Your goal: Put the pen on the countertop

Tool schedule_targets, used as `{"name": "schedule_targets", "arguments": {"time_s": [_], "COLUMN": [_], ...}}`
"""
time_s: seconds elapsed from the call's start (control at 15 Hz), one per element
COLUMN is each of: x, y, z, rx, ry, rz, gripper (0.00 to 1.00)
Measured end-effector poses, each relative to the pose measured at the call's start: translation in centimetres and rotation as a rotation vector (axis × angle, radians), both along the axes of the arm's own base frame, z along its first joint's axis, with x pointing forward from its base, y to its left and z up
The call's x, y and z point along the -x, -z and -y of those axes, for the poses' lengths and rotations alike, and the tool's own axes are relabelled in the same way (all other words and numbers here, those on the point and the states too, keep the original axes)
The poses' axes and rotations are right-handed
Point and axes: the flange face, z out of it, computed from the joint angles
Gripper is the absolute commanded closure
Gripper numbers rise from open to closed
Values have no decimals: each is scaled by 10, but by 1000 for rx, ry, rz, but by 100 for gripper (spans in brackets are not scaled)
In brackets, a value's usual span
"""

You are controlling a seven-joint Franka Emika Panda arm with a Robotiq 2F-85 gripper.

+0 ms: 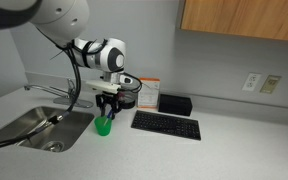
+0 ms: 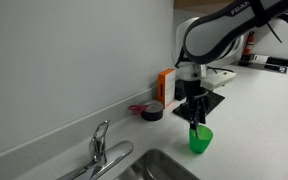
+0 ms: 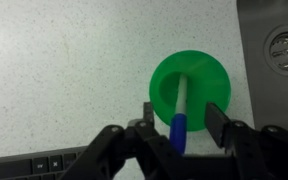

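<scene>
At the gripper [image 3: 179, 122]: spread open, clamped on nothing, one finger on each side of the blue end of the pen [image 3: 182, 105], clear of it in the wrist view. Pointing straight down over a green cup [image 3: 189, 85]. Inside the cup, only the pen, upright, white shaft down, blue end up. Not lying on the countertop [image 3: 64, 60]. Beside the cup, a steel sink [image 1: 44, 125] on one side and a black keyboard [image 1: 166, 124] on the other. By the wall, an orange-and-white box [image 1: 149, 88], label unreadable. On the arm [image 2: 219, 30], white lettering beginning "FRAN".
</scene>
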Motion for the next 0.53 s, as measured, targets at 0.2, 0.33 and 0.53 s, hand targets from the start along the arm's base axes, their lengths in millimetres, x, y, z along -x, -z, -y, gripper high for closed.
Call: {"name": "schedule_targets", "arguments": {"time_s": [0.2,0.33,0.53], "x": [-2,-4,-8], "y": [-2,-5,-8], "z": [0,1,4], "rx": [-3,-12,-28], "ry": [4,14,35], "rz": [13,36,58], "gripper": [96,100,96]}}
